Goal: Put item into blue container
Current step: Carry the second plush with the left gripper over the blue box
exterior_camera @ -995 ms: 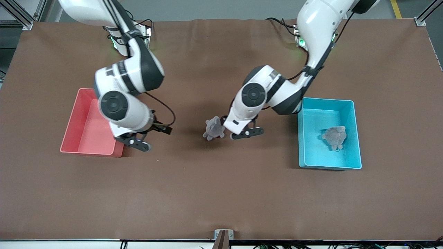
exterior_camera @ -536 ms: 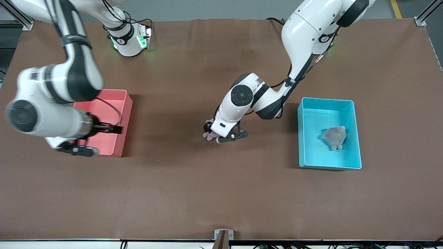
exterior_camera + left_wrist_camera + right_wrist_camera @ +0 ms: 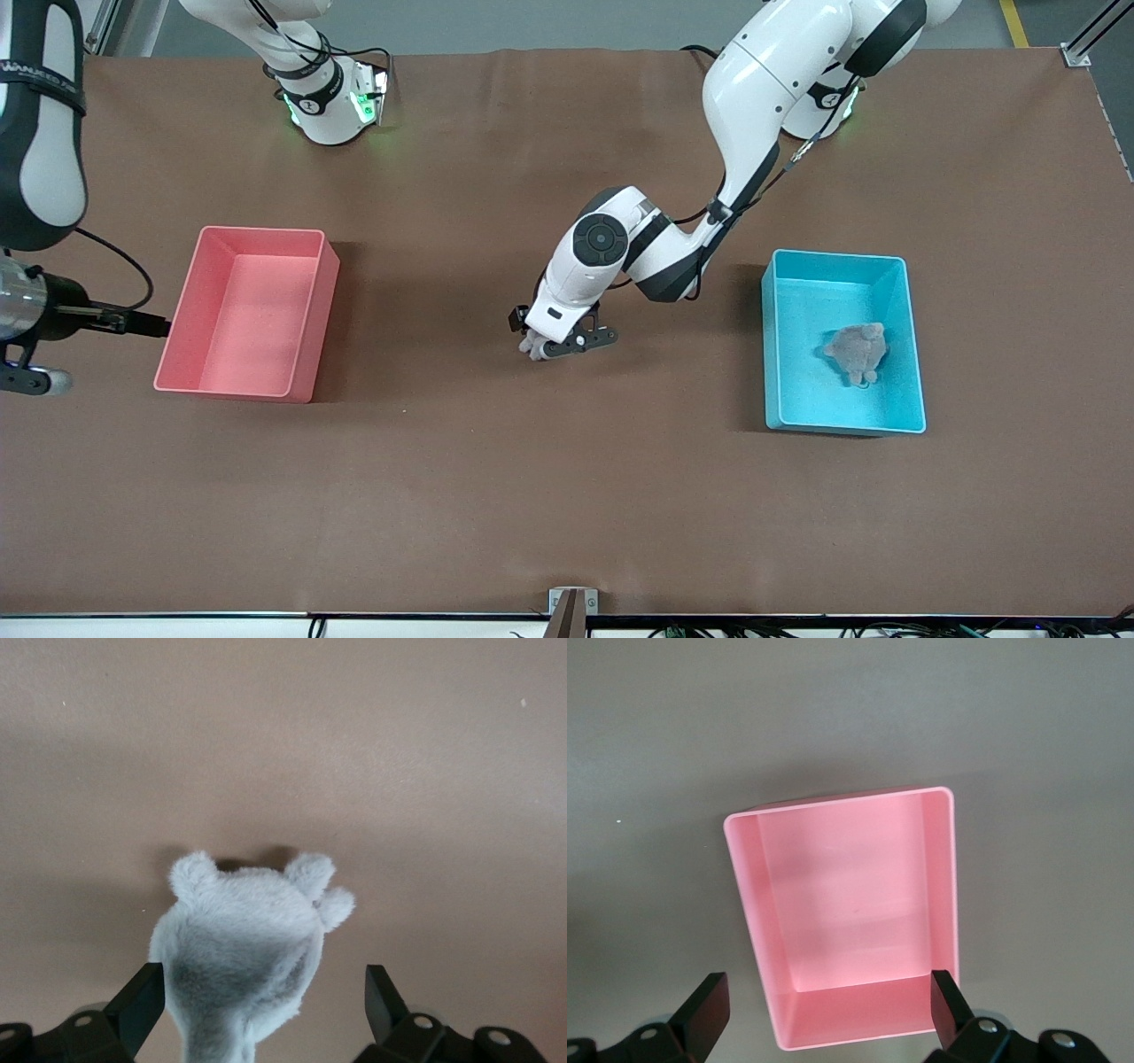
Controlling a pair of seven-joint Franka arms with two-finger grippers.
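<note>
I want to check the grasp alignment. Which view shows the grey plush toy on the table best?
The left wrist view: the grey plush toy fills the space between the left hand's open fingers. In the front view only a sliver of it peeks from under that hand. The right wrist view shows none of it, only the pink bin.

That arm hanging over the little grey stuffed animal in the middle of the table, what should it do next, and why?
Probably close its fingers. The left end effector is open and low over the grey plush toy, one finger on each side, so nothing holds the toy yet. Once gripped, it can go to the blue container. The right end effector waits, open, above the pink bin.
</note>
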